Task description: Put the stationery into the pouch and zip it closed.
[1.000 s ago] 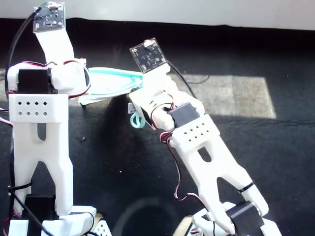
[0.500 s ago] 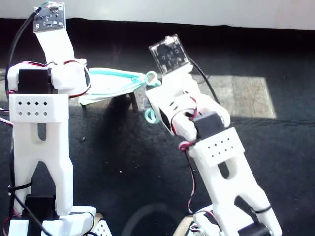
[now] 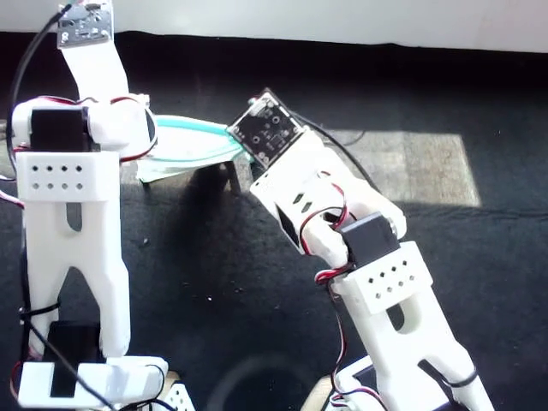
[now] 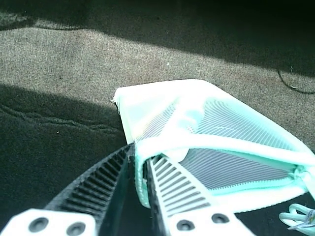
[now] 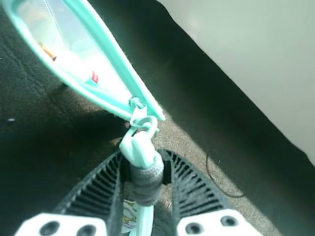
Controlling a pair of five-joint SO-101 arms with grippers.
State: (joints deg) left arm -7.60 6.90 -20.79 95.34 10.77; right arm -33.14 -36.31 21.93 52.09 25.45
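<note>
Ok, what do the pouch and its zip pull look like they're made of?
The pouch seems soft fabric: a white see-through mesh panel with fine ribbing, edged in mint woven tape; it creases where the left pincer pinches it. The zip pull is a smooth mint loop, probably plastic or rubbery cord, with a grey woven sleeve, clamped in the right pincer.

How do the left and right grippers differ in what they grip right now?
The left gripper clamps the mint-green mesh pouch by its bound edge; the right gripper clamps the grey-wrapped mint zipper-pull cord. The left's jaws nearly meet; the right's sit wider apart. Both are shut, black and ribbed.
</note>
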